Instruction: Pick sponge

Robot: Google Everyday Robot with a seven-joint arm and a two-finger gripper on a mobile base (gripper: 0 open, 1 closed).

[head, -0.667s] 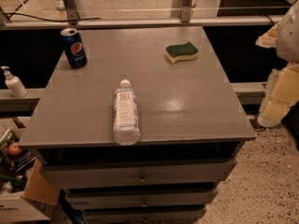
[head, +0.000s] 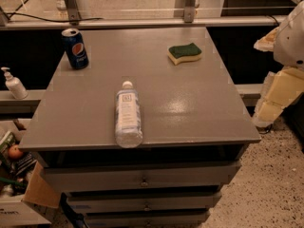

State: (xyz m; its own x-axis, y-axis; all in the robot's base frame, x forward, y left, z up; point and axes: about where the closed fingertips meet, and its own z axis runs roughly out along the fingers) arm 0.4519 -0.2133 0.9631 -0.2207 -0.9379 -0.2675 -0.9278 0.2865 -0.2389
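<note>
The sponge (head: 184,52), dark green on top over pale yellow foam, lies flat on the grey cabinet top (head: 166,103) at the far right. My gripper (head: 278,96), with cream-yellow pads under a white wrist, hangs off the cabinet's right edge. It is to the right of the sponge, nearer the camera, and well apart from it. It holds nothing that I can see.
A clear water bottle (head: 127,115) lies on its side near the front edge. A blue Pepsi can (head: 75,48) stands at the far left corner. A metal rail (head: 142,22) runs behind the cabinet. A soap dispenser (head: 13,83) and a box of clutter (head: 14,175) sit at the left.
</note>
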